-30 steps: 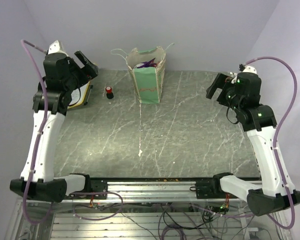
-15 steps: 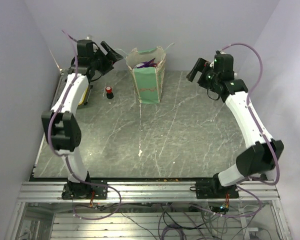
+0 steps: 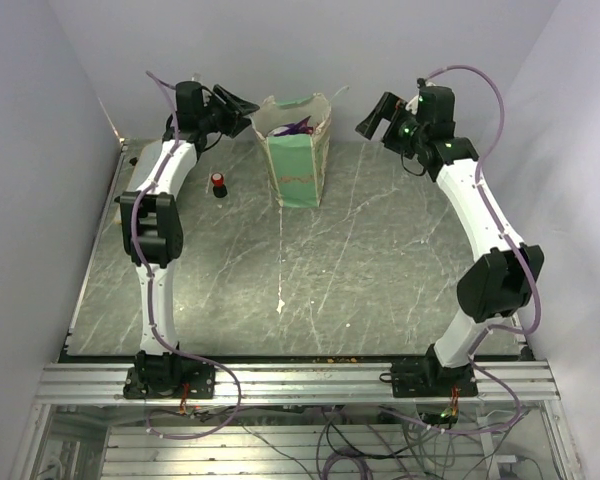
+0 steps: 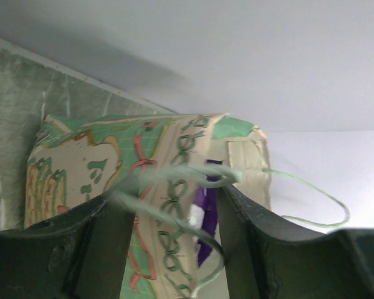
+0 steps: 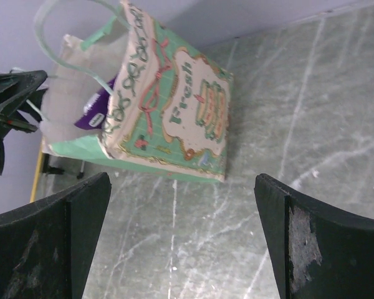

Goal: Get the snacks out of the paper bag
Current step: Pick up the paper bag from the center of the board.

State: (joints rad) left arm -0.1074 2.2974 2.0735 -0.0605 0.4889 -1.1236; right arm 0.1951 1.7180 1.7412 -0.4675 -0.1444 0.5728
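Note:
The mint-green and cream paper bag stands upright at the back of the table. Purple snack packets show in its open top; other snacks are hidden inside. My left gripper is open at the bag's left rim. In the left wrist view the bag fills the lower middle of the frame, a string handle loops between the open gripper, and a purple snack shows. My right gripper is open to the right of the bag, apart from it. The right wrist view shows the bag and a purple snack beyond the wide-open gripper.
A small red-capped bottle stands on the table left of the bag. The back wall is close behind the bag. My left gripper's fingers show at the left edge of the right wrist view, with a yellow-edged flat thing below.
Both arms have stretched out and swung inward to the back of the table. The left gripper has reached the bag's left handle; the right gripper has come nearer the bag's right side.

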